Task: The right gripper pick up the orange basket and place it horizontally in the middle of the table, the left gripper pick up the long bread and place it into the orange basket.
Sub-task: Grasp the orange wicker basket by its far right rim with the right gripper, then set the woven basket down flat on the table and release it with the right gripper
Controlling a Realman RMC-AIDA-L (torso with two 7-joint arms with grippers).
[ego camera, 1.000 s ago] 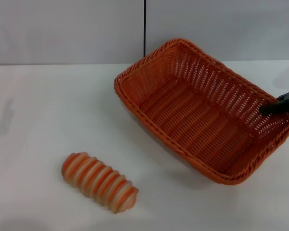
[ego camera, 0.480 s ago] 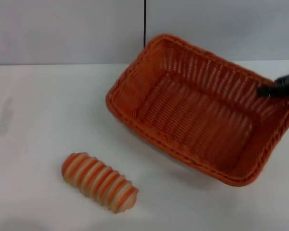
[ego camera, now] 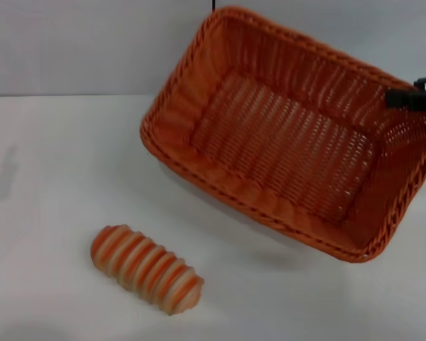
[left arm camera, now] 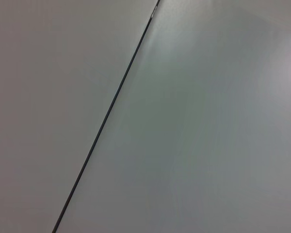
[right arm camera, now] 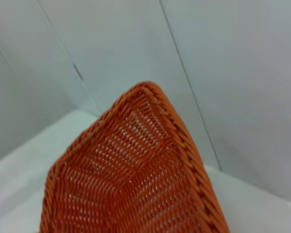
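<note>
The orange basket (ego camera: 270,135) hangs tilted above the white table (ego camera: 50,177), its open side facing me and its far end raised against the wall. At the right edge of the head view my right gripper (ego camera: 412,97) is shut on the basket's right rim, one black finger showing inside the wall. The right wrist view looks along the basket (right arm camera: 136,179) from that rim. The long bread (ego camera: 147,268), striped orange and cream, lies slantwise on the table at the front left, well apart from the basket. My left gripper is out of view.
A light grey wall with a dark vertical seam (left arm camera: 106,119) stands behind the table. The basket's shadow (ego camera: 220,220) falls on the table below it. Bare tabletop stretches left of the basket and around the bread.
The right gripper has risen with the basket. The basket has lifted off the table, swung up and to the left, and tilted more steeply. The bread has not moved.
</note>
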